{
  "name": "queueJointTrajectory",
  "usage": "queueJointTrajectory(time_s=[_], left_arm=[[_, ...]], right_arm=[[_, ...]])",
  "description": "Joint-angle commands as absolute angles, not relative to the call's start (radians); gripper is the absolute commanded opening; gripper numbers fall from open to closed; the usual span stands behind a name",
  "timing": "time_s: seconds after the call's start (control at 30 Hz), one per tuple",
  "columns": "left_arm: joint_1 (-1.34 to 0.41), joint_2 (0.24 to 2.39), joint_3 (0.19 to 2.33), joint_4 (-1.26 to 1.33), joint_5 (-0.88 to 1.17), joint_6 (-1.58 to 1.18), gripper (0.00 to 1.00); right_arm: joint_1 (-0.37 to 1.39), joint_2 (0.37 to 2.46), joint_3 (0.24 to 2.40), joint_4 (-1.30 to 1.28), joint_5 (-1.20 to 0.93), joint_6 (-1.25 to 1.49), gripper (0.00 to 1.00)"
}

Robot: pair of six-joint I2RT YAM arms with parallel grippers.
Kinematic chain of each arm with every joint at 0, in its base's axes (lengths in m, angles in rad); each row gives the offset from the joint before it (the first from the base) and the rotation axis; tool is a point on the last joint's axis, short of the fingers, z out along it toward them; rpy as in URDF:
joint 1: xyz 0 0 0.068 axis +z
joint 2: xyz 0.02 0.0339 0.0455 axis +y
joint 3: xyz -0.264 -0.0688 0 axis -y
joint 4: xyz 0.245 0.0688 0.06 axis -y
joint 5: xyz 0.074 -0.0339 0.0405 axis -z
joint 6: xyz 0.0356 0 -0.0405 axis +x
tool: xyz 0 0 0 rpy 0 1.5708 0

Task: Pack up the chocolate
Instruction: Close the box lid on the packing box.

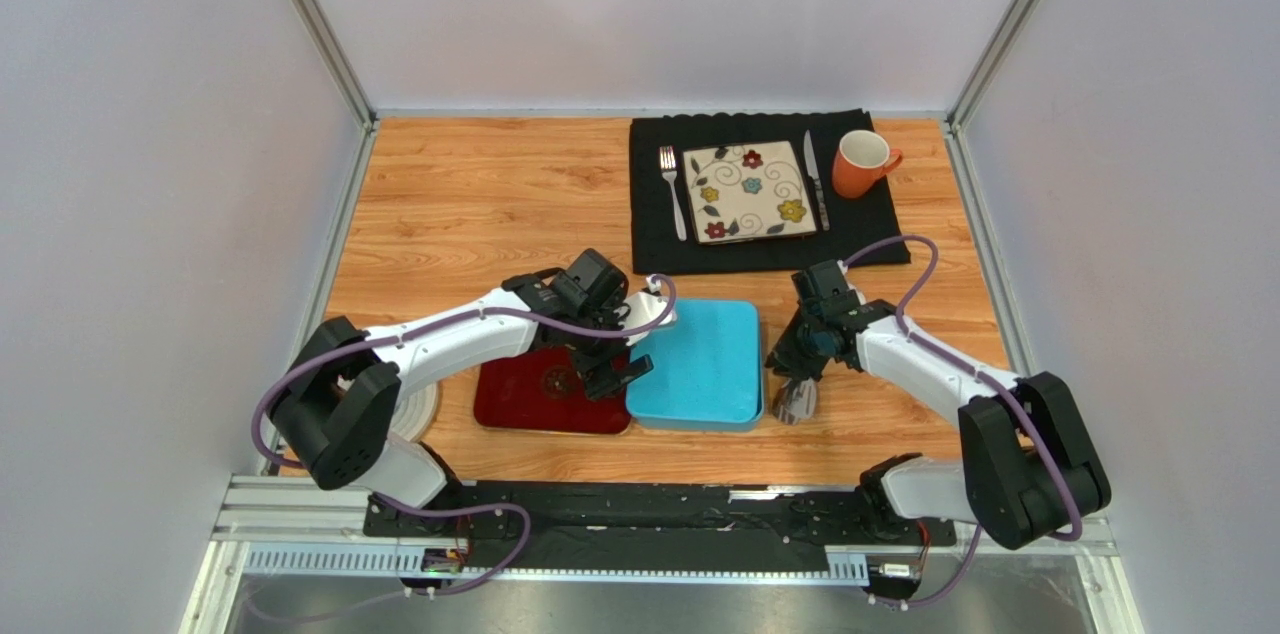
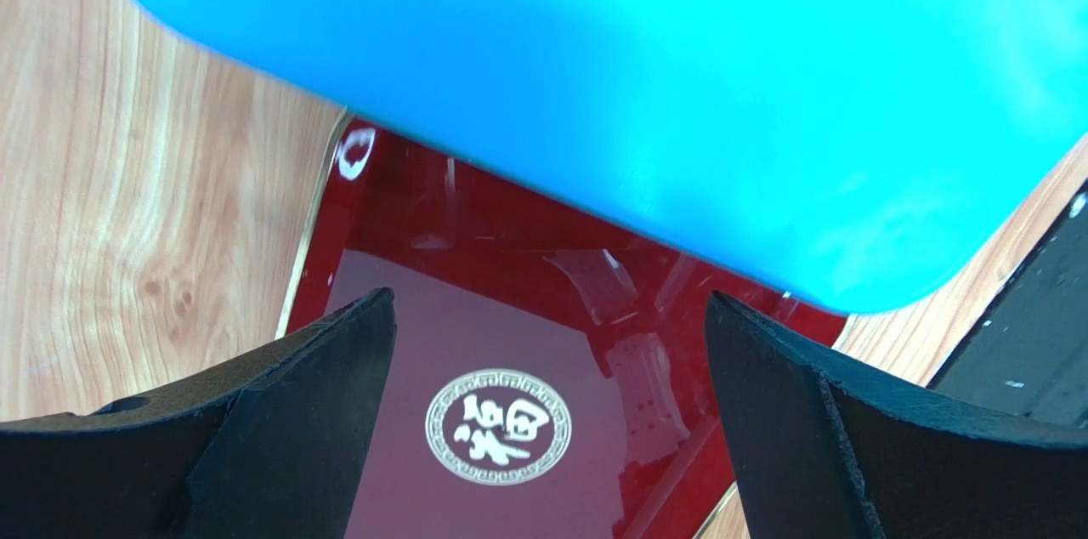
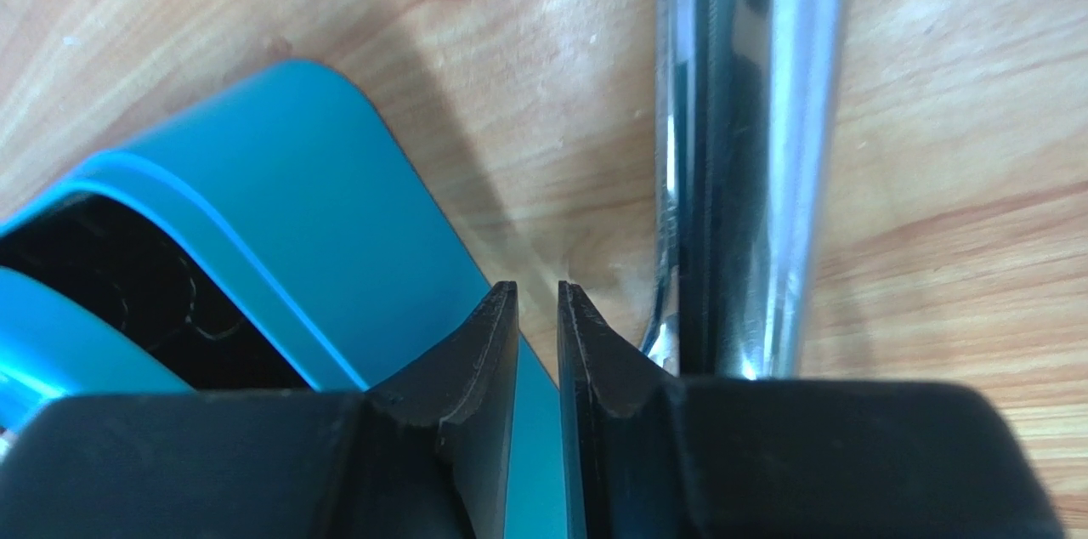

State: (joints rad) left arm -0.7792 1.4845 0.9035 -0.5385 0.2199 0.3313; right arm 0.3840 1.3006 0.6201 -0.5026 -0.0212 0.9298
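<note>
Two arms stationed at blue box; chocolate not sighted

Left gripper (image 1: 609, 361) is hovering over a dark red tray (image 1: 526, 394), its jaws standing wide apart with nothing between them. The left wrist view is showing a round gold emblem (image 2: 498, 424) on the tray floor. A blue box (image 1: 699, 364) is lying just right of the tray, its edge overlapping the tray's rim. Right gripper (image 1: 793, 361) is sitting at the box's right edge, jaws drawn to a narrow slit. Whether they are pinching the blue wall cannot be told. A shiny metal utensil (image 3: 741, 118) is showing just beside those jaws, over the wooden surface (image 1: 481, 199). Chocolate is not showing in any view, so its place cannot be told. Farther back, a black mat (image 1: 646, 214) is carrying a flowered plate (image 1: 750, 190), fork (image 1: 672, 192), knife (image 1: 813, 181) and orange mug (image 1: 863, 163).
</note>
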Motion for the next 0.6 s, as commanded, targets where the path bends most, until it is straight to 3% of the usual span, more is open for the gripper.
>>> queueJointTrajectory(time_s=[0.0,0.57], left_arm=[[-0.807,1.505,0.971,-0.509,0.241,0.31,0.99],[-0.822,1.488,1.002,-0.537,0.233,0.31,0.99]], right_arm=[[0.408,1.27,0.611,-0.469,-0.035,0.966,0.2],[0.425,1.23,0.618,-0.525,0.0,0.948,0.2]])
